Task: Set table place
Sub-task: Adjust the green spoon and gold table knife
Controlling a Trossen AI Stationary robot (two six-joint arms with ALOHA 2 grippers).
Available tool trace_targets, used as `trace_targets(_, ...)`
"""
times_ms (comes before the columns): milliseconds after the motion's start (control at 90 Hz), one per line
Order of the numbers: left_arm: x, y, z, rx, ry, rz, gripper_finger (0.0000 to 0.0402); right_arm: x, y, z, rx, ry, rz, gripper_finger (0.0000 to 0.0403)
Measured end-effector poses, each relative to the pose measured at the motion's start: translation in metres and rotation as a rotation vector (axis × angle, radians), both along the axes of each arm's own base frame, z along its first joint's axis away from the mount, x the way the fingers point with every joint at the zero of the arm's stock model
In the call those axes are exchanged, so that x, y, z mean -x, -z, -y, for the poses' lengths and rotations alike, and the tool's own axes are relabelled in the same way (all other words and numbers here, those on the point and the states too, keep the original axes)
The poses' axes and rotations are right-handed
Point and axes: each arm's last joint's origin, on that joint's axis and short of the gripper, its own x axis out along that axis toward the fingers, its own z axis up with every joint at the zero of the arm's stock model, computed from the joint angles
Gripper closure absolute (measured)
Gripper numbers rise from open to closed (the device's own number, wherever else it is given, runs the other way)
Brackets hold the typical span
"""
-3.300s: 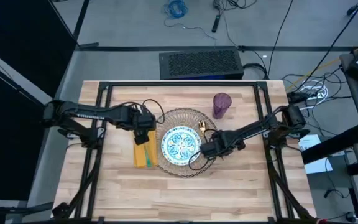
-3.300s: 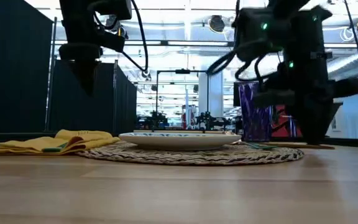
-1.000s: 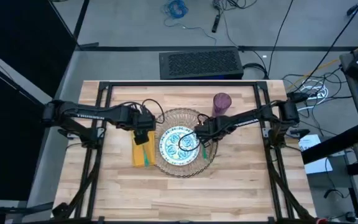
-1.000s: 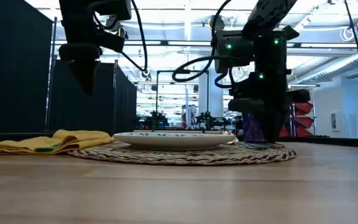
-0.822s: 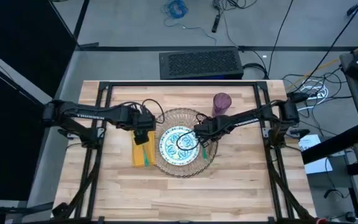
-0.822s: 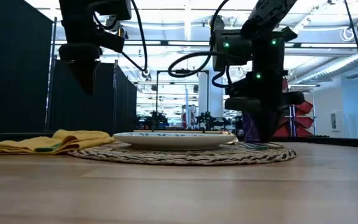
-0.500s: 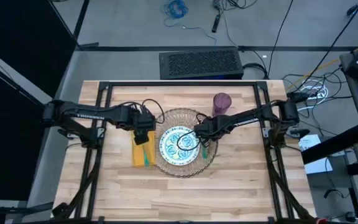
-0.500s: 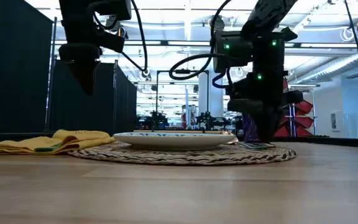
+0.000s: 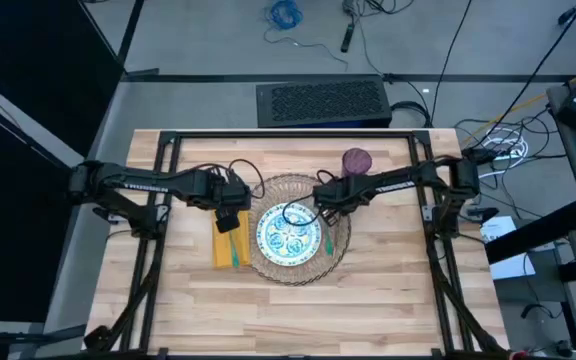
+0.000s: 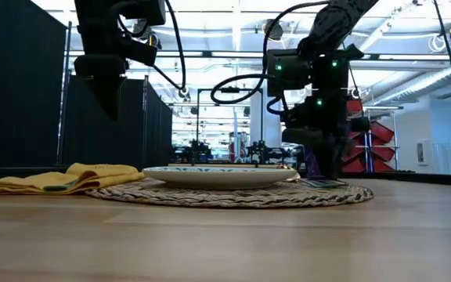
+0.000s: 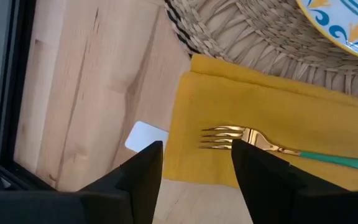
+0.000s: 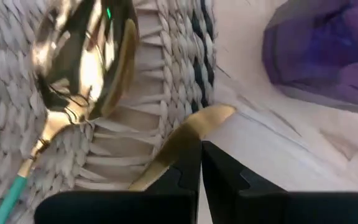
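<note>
A round woven mat [image 9: 298, 182] lies mid-table with the teal-patterned plate [image 9: 288, 232] on it. A gold spoon [image 12: 86, 50] with a teal handle rests on the mat right of the plate. A gold flat piece [image 12: 211, 117] lies on the mat's rim. My right gripper [image 12: 199, 163] is shut, low over that piece, near the purple cup [image 9: 356, 162]. The yellow napkin [image 9: 230, 245] lies left of the mat, with a gold fork [image 11: 241, 138] on it. My left gripper [image 11: 197, 168] hangs open high above the napkin. My right gripper points down at the gold flat piece [image 12: 185, 140] on the mat's far right rim with its fingers shut. The fingers themselves hide the spot, so I cannot tell whether they touch the piece.
The wooden table [image 9: 388, 290] has bare room along its near side and at the right. A small white card [image 11: 145, 135] lies on the wood beside the napkin's edge. Black frame bars [image 9: 168, 150] run along the table's sides.
My right gripper has moved toward the table's far edge, from beside the plate to the mat's far right rim near the purple cup. It has stayed low over the mat. Spoon, plate and napkin lie as before.
</note>
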Motion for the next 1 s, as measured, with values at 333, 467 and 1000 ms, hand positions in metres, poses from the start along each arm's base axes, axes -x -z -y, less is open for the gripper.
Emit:
trace_targets(333, 0.0002, 0.0001, 0.0002, 0.006, 0.000, -0.002, 0.0223, -0.0012, -0.0001, 0.0015, 0.005, -0.034, 0.004, 0.0403)
trace_targets(467, 0.0002, 0.0001, 0.0002, 0.007, 0.001, -0.003, 0.0223, 0.0010, -0.0001, -0.0006, 0.022, -0.032, -0.023, 0.0403)
trace_targets(1000, 0.0003, 0.0001, 0.0002, 0.008, 0.000, -0.002, 0.0223, -0.0070, -0.0005, 0.0001, 0.006, -0.090, 0.048, 0.0403)
